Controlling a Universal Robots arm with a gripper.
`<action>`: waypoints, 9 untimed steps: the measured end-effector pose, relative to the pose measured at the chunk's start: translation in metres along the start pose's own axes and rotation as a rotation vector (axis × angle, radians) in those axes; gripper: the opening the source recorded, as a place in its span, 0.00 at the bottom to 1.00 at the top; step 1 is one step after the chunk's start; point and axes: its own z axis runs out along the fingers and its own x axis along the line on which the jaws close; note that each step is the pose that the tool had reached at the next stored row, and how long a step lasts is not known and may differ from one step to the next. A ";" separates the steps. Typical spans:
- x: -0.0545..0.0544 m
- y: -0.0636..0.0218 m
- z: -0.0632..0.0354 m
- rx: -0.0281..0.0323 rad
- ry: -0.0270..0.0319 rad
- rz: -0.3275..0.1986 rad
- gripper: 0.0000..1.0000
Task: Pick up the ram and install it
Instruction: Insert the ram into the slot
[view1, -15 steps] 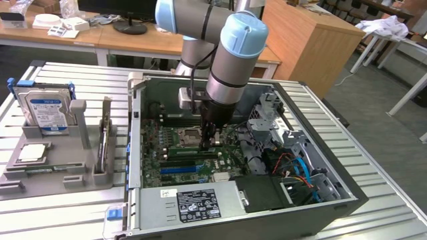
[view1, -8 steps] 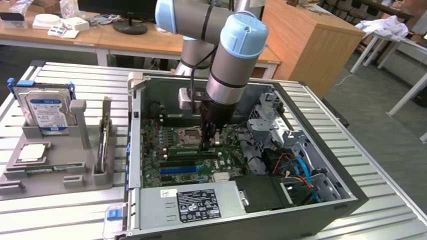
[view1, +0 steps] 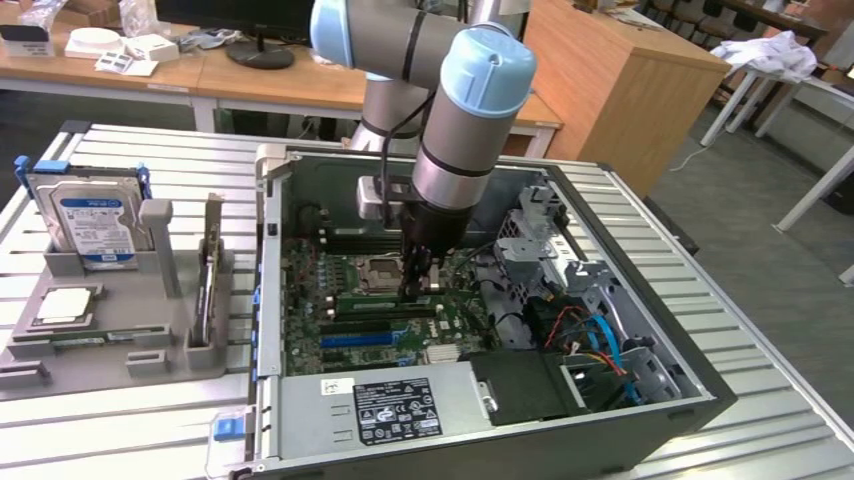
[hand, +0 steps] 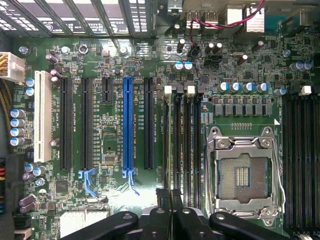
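Note:
My gripper (view1: 420, 285) is down inside the open computer case, just above the motherboard (view1: 350, 272) beside the processor socket (view1: 383, 268). In the wrist view its black fingertips (hand: 165, 196) are shut together right over the row of black memory slots (hand: 183, 145) next to the open socket (hand: 243, 176). I cannot tell whether anything thin is pinched between them. A thin green ram stick (view1: 74, 341) lies along the front of the grey holder tray (view1: 120, 315), at the exterior view's left, far from the gripper.
The tray also holds a hard drive (view1: 88, 222) with a blue-white label, a square silver chip (view1: 67, 305) and an upright thin board (view1: 211, 270). Case walls (view1: 271, 290), the power supply (view1: 394, 405) and orange and blue cables (view1: 597, 345) hem in the motherboard. Expansion slots (hand: 129, 125) lie beside the memory slots.

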 end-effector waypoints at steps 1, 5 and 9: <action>0.000 0.0000 0.0002 0.0000 -0.0001 0.000 0.11; 0.000 0.0000 0.0007 -0.0001 0.0003 0.000 0.11; 0.000 0.0000 0.0015 -0.0001 0.0005 0.000 0.11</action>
